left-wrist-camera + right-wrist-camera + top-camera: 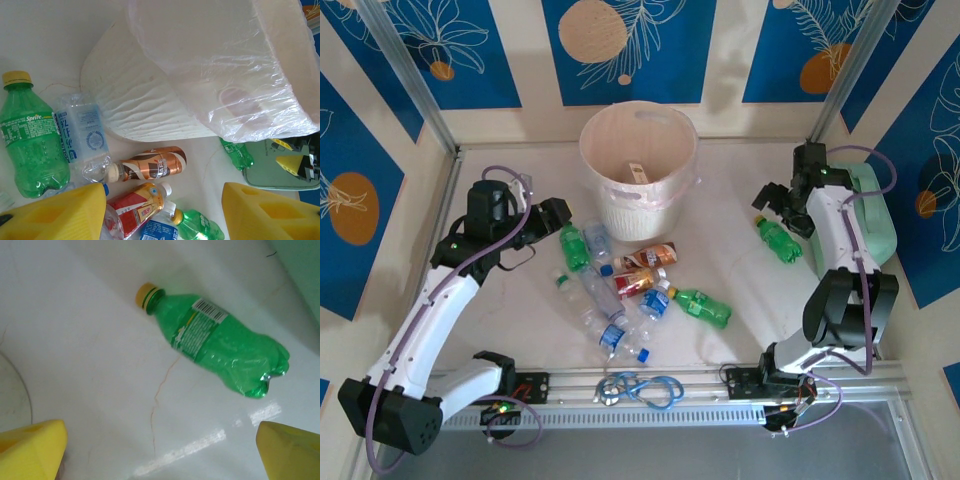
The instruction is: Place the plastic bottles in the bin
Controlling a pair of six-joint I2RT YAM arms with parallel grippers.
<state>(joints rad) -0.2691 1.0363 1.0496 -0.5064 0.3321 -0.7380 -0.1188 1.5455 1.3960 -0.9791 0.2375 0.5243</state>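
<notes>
**Right claw point(772, 203) spread wide and empty over a lone green bottle point(778, 238), right of the bin point(638, 205).**
The green bottle point(220, 345) lies on its side on the table point(730, 160), well to the right of the bin, cap end nearer it. It looks empty and dented, so I'd guess it is light, thin-walled, squashy and slick. The labelled middle seems the best place to grip, squeezing gently, since the tapered neck would slide out. The other bottles point(620, 290) lie heaped just in front of the bin. The left claw point(555, 215) hangs left of the bin, part-spread, pinching nothing.
</notes>
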